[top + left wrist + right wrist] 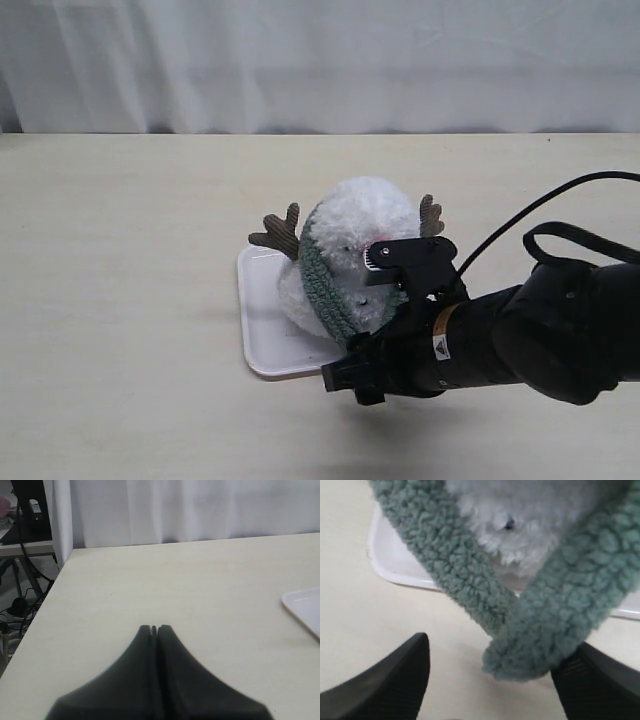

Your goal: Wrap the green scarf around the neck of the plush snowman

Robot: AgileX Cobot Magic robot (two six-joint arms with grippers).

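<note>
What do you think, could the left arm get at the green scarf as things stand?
Probably yes: the left gripper has bare table ahead, and the green scarf lies exposed on that side.

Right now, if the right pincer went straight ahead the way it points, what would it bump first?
Probably the green scarf, whose crossed ends sit just ahead of the open right pincer. The plush snowman is right behind them.

Fuzzy knit green scarf (465,585), fluffy plush snowman (365,215), smooth plast. tray (258,330), matt tabletop (120,300).
</note>
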